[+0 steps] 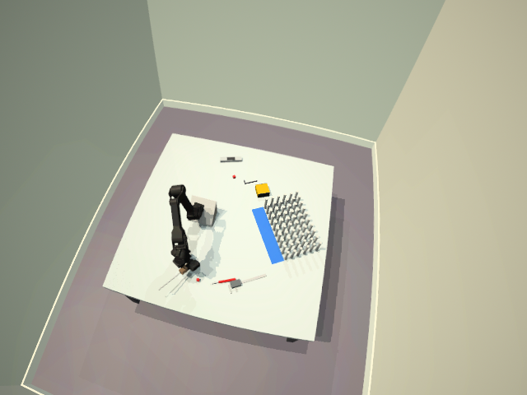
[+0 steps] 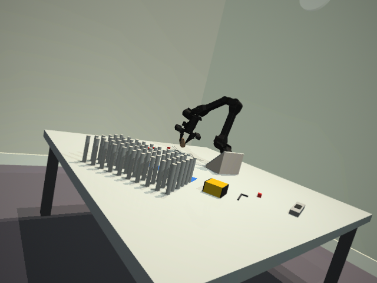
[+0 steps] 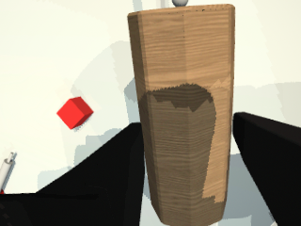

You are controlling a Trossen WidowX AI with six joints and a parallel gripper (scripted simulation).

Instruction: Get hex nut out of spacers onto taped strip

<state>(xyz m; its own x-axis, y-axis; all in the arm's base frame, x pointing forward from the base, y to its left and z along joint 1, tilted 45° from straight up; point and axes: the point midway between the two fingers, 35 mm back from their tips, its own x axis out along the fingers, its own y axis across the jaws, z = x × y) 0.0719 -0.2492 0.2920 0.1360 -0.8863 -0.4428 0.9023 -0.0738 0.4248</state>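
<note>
My gripper (image 1: 187,268) (image 2: 183,142) (image 3: 187,127) is shut on the faceted wooden handle (image 1: 183,270) (image 2: 182,142) (image 3: 188,52) of a tool, held above the table at the side away from the spacers. A grey metal part (image 3: 180,2) shows at the handle's far end in the wrist view. Thin lines run from the handle toward the table edge in the top view; rod and shadows are hard to tell apart. The grey spacers (image 2: 172,179) stand upright in rows. The blue taped strip (image 1: 267,235) (image 2: 193,178) lies along their front. I cannot see the nut.
A red cube (image 1: 198,279) (image 3: 75,113) lies near my gripper. A red-handled tool (image 1: 226,281) lies beside a caliper-like tool (image 1: 255,278). A yellow block (image 1: 262,189) (image 2: 215,187), small hex key (image 2: 242,195), another red cube (image 1: 234,176) (image 2: 259,194) and grey box (image 1: 230,159) (image 2: 297,209) lie opposite.
</note>
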